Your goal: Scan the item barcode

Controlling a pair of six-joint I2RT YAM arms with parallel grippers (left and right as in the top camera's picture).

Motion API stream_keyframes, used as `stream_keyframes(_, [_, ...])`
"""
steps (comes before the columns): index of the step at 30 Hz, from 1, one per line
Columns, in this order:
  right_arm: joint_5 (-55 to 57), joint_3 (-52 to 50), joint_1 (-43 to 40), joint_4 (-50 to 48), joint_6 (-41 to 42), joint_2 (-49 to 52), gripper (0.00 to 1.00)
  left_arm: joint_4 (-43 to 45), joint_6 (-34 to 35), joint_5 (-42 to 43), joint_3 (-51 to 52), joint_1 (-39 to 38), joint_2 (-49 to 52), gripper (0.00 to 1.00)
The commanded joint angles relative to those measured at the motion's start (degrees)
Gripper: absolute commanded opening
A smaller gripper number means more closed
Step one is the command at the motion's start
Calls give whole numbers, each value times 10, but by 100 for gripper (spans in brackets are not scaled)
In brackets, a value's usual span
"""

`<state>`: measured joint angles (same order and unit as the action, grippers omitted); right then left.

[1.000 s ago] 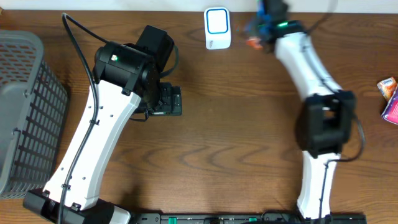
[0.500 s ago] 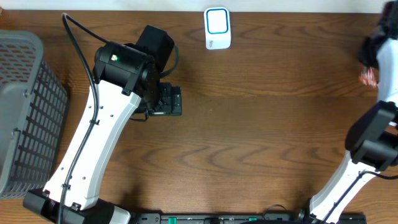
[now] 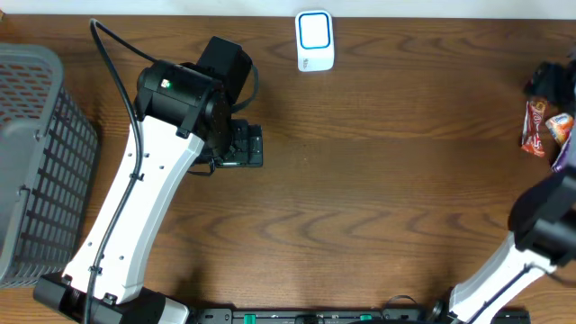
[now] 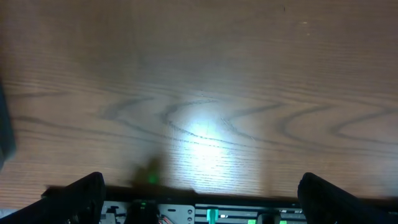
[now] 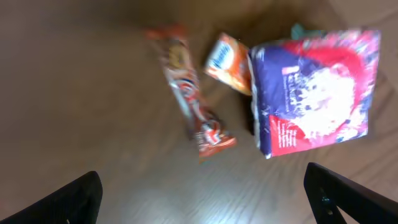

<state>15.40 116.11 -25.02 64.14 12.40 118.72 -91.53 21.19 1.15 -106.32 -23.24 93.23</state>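
The item, a long red-orange snack wrapper, lies flat on the wood at the far right of the table. My right gripper hovers over it, open, with nothing between its fingertips. The white barcode scanner with a blue-rimmed window stands at the back middle of the table, far from both grippers. My left gripper is open over bare wood, left of centre, holding nothing.
A small orange packet and a blue and red bag lie right beside the wrapper. A grey mesh basket stands at the table's left edge. The arm bases run along the front edge.
The right arm swung from beside the scanner to the far right edge. Its gripper opened, and the red-orange wrapper now lies on the table by the other packets. Left arm unmoved.
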Motion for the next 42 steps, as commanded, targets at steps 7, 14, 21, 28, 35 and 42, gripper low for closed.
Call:
stream_keyframes(7, [-405, 7, 34, 201, -7, -258, 99, -3, 5, -3, 1, 3, 1, 98])
stream_keyframes(14, [-379, -51, 167, 332, -108, -297, 99, -3, 5, -3, 1, 3, 1, 98])
stream_keyframes(21, [-381, -192, 272, 332, -108, -336, 99, -3, 5, -3, 1, 3, 1, 98])
stream_keyframes(28, [-384, -358, 341, 286, -90, -464, 99, -3, 5, -3, 1, 3, 1, 98])
stream_keyframes(35, [-365, -498, 352, 181, -67, -685, 99, -3, 5, -3, 1, 3, 1, 98])
stream_keyframes(42, [-369, -516, 352, 175, -16, -756, 99, -3, 5, -3, 1, 3, 1, 98])
